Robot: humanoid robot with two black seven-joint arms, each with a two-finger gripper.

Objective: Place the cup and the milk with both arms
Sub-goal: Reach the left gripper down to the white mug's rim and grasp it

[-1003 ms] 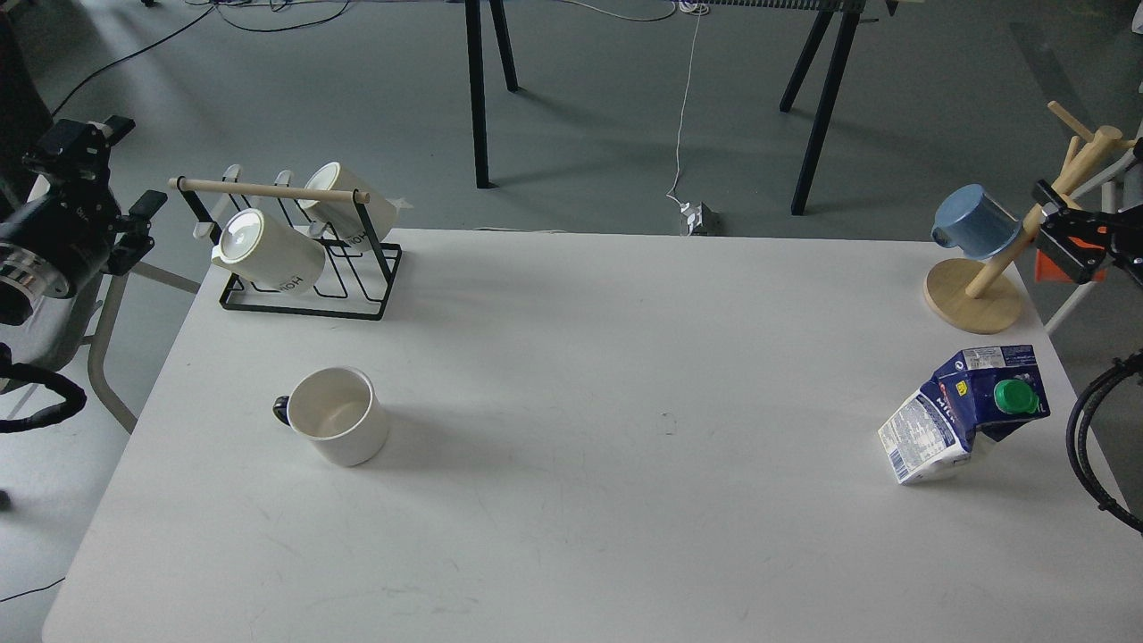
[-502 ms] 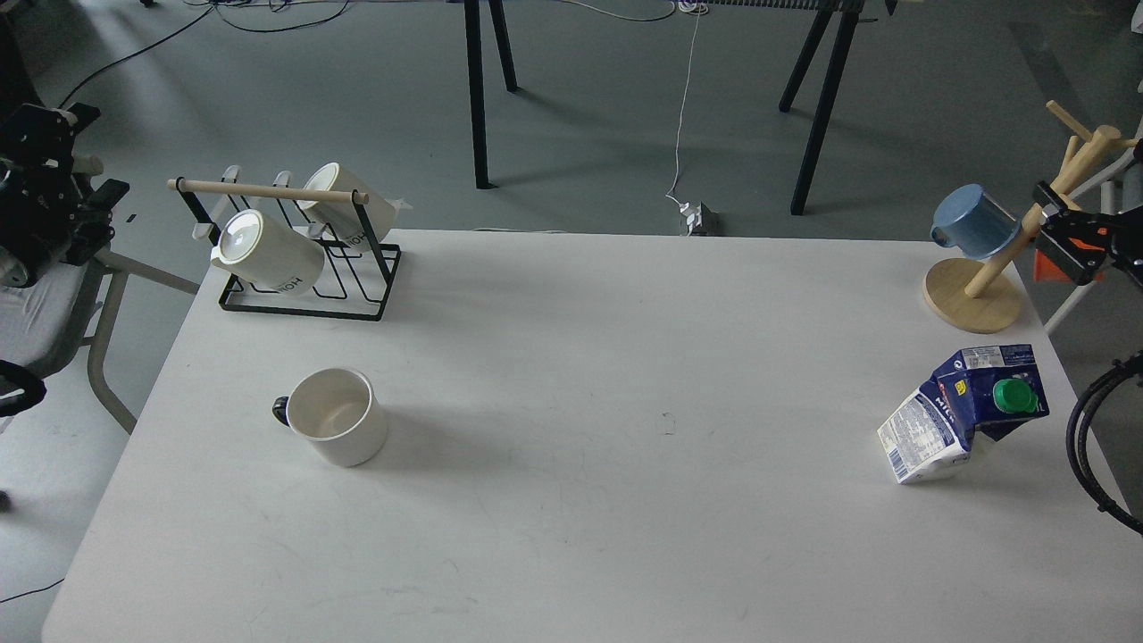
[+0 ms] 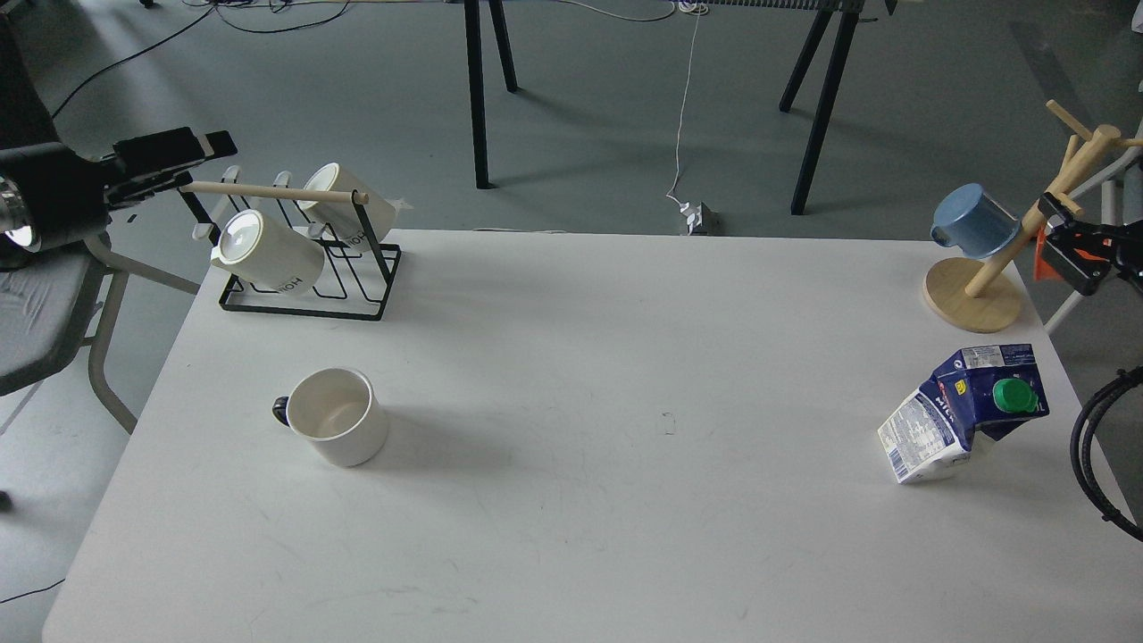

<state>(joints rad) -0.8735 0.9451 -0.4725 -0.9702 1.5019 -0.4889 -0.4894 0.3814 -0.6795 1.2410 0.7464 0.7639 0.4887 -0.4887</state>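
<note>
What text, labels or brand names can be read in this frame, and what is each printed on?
"HOH": on the front white mug in the black rack, seen upside down.
"HOH", partly hidden: on the rear white mug.
"MIL", cut off: on the milk carton's blue panel.
The carton's white side print and top label are too small to read.

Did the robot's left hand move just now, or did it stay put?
Yes. The left gripper swung right and toward the mug rack; its tip now sits by the rack's wooden bar.
</note>
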